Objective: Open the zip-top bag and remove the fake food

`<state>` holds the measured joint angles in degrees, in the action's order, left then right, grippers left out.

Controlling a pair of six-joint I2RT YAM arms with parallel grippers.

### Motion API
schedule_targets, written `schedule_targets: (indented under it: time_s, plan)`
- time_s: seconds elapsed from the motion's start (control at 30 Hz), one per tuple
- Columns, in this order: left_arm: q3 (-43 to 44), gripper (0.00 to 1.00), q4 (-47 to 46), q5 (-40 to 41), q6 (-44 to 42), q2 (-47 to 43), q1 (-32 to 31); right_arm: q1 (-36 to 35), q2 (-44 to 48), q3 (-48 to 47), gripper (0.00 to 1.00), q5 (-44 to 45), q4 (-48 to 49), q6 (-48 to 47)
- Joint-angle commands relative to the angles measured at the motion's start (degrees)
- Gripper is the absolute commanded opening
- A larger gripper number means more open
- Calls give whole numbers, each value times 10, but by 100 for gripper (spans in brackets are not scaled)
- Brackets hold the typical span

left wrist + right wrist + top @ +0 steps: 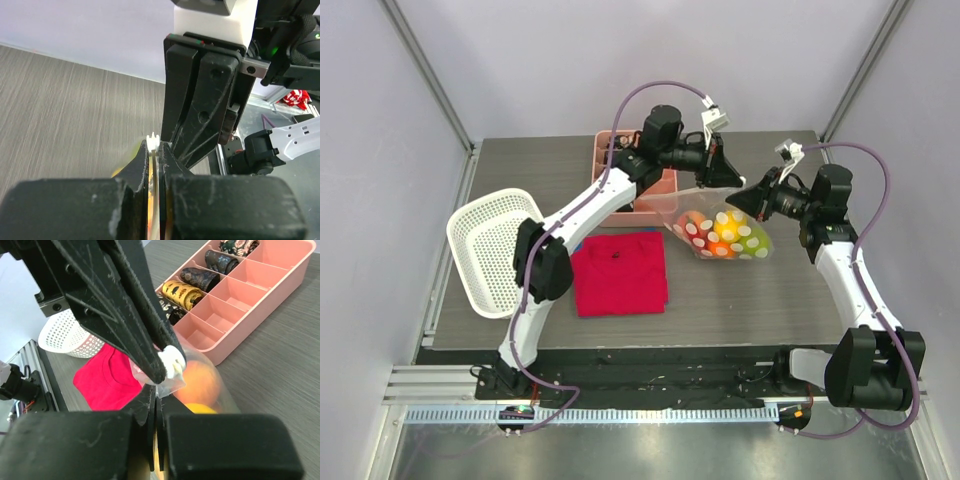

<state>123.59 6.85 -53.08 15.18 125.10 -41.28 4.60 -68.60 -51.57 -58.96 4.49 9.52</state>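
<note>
The zip-top bag (720, 236), clear with white polka dots, hangs just above the table at centre right, held by its top edge. The fake food shows through it: a peach (200, 382), a yellow fruit (199, 409), and orange and green pieces (732, 232). My left gripper (730, 184) is shut on the small white zip slider (153, 141), which also shows as the slider (173, 361) in the right wrist view. Right beside it, my right gripper (741, 198) is shut on the bag's edge (172, 386). The two sets of fingertips almost touch.
A pink divided tray (660, 190) with dark and gold pieces (182, 292) stands behind the bag. A folded red cloth (619, 272) lies left of the bag. A white lattice basket (490, 250) overhangs the table's left edge.
</note>
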Motion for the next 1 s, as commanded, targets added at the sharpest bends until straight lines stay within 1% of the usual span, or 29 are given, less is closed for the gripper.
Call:
schedule_targets:
  time_s: [0.0, 0.03, 0.07, 0.17, 0.2, 0.23, 0.27, 0.33, 0.47, 0.5, 0.57, 0.63, 0.67, 0.7, 0.73, 0.77, 0.83, 0.87, 0.9, 0.93, 0.97]
  plan:
    - [-28, 0, 7, 3, -28, -55, -2, -3, 13, -39, 1, 42, 9, -5]
    - [-37, 0, 7, 11, -31, -60, -1, -2, 19, -32, 1, 98, 9, -5]
    - [-47, 0, 5, 16, -33, -66, 1, -2, 23, -29, 1, 124, 10, -3]
    - [-115, 0, -25, 39, -25, -96, 14, 17, 30, -14, 1, 160, 33, 29]
    - [-154, 0, -55, 39, -15, -111, 15, 29, 29, -6, 1, 161, 42, 52]
    - [-171, 0, -66, 34, -4, -118, 22, 35, 29, -5, 1, 162, 57, 60]
    - [-191, 0, -102, 32, 11, -124, 24, 40, 29, 1, 1, 157, 64, 66]
    - [-210, 0, -131, 34, 34, -136, 27, 43, 32, 16, 1, 142, 89, 78]
    - [-194, 0, -122, 51, 31, -138, 30, 42, 43, 38, 1, 98, 109, 96]
    - [-181, 0, -113, 47, 31, -134, 29, 42, 46, 42, 1, 107, 105, 97]
    - [-150, 0, -55, 47, 17, -120, 29, 44, 58, 42, 2, 124, 101, 98]
    - [-166, 0, -46, 68, 3, -135, 30, 58, 59, 38, 2, 126, 121, 125]
    - [-198, 0, -42, 95, 3, -144, 30, 62, 61, 37, 2, 130, 133, 153]
    - [-214, 0, -37, 119, 4, -154, 32, 63, 61, 29, 1, 155, 132, 159]
    - [-235, 0, -34, 143, 19, -175, 35, 63, 59, 21, 1, 162, 124, 157]
    - [-279, 0, -40, 191, 34, -187, 36, 63, 51, 14, 2, 169, 120, 161]
    - [-333, 0, -57, 225, 76, -216, 37, 64, 38, -5, 1, 194, 103, 161]
    - [-399, 0, -66, 238, 104, -249, 36, 65, 23, -8, 1, 194, 103, 165]
    - [-434, 0, -102, 275, 114, -270, 32, 65, 15, -19, 1, 198, 94, 166]
    - [-466, 0, -110, 295, 118, -288, 21, 65, 7, -24, 1, 180, 94, 167]
    - [-516, 0, -118, 308, 120, -320, 15, 65, -4, -29, 2, 175, 94, 167]
